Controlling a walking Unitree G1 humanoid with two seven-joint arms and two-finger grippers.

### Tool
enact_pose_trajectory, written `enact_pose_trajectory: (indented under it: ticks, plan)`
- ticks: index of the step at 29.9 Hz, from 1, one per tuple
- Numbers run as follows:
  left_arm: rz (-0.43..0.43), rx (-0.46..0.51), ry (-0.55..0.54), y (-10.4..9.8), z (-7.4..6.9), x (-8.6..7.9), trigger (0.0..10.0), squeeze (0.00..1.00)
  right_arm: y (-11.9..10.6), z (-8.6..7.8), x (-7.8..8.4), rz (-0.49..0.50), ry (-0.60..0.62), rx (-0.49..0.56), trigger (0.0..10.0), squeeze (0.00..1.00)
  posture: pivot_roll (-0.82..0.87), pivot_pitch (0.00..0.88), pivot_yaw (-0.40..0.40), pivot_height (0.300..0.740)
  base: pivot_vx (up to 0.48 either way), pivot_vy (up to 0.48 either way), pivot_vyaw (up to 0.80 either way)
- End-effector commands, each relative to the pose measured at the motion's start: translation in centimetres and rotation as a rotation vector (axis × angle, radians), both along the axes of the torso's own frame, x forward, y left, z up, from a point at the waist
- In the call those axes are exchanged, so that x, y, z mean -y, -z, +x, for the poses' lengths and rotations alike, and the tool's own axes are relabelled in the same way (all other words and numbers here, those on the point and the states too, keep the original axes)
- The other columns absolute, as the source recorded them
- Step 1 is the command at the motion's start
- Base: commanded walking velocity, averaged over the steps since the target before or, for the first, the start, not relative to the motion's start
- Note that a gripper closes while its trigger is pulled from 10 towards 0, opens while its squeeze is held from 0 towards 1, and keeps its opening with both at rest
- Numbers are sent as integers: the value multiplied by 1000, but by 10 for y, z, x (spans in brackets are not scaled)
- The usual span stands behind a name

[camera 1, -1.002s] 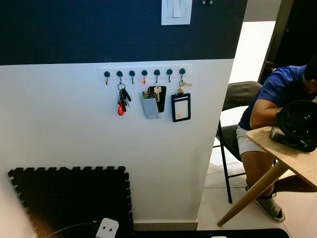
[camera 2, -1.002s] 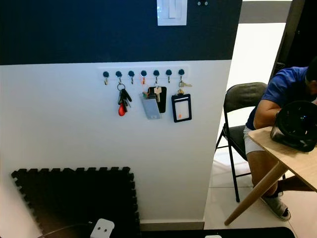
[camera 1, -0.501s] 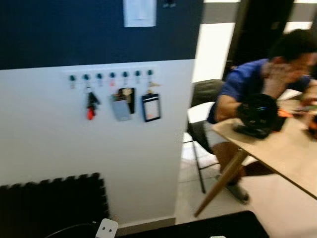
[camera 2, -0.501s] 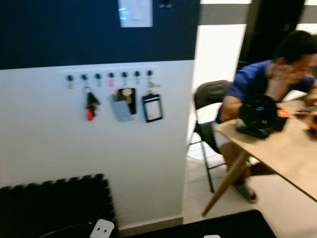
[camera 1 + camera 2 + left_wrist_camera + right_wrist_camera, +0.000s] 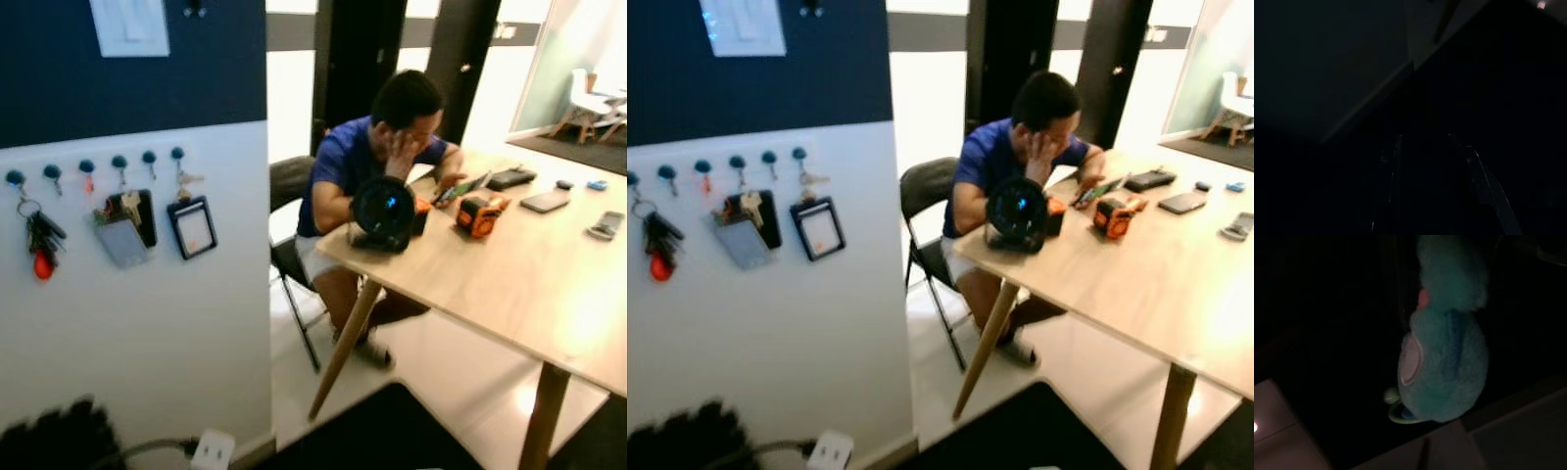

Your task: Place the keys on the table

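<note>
We count one furry teal keychain (image 5: 1444,347) hanging in our right hand; one bench (image 5: 529,284) right; left hand's (image 5: 1435,196) spread indiscernible.

Left wrist camera, very dark. Left gripper (image 5: 1425,139) just made out: two long black fingers (image 5: 1392,186), slim, straight-edged, glossy. Thin pale glints along inner edges (little else readable in this gloom). One finger shows broader flat face with faint grey sheen. No markings or screws legible. Head camera, bottom edge: small white block (image 5: 212,450) with two dark dots on its face, grey cable (image 5: 147,450) running into it; probably robot's own, can't say for sure.
</note>
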State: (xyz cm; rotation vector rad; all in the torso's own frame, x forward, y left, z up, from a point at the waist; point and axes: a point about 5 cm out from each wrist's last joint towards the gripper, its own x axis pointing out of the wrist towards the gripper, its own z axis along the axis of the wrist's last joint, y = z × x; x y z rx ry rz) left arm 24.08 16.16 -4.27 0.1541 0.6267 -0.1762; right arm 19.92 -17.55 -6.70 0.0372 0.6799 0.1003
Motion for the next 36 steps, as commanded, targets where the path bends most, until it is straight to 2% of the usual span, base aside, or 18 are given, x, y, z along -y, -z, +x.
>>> enact_pose_trajectory:
  ticks: [1, 36]
  plan:
    - [7, -52, -13, 9, -12, -5, 10000, 0, 3, -5, -7, 15, -2, -15, 10000, 0, 57, 44, 17, 740, 0, 0, -569]
    - [-27, -23, -68, 6, -9, -9, 10000, 0, 3, -4, -7, 13, -14, -15, 10000, 0, 57, 41, 15, 740, 0, 0, -553]
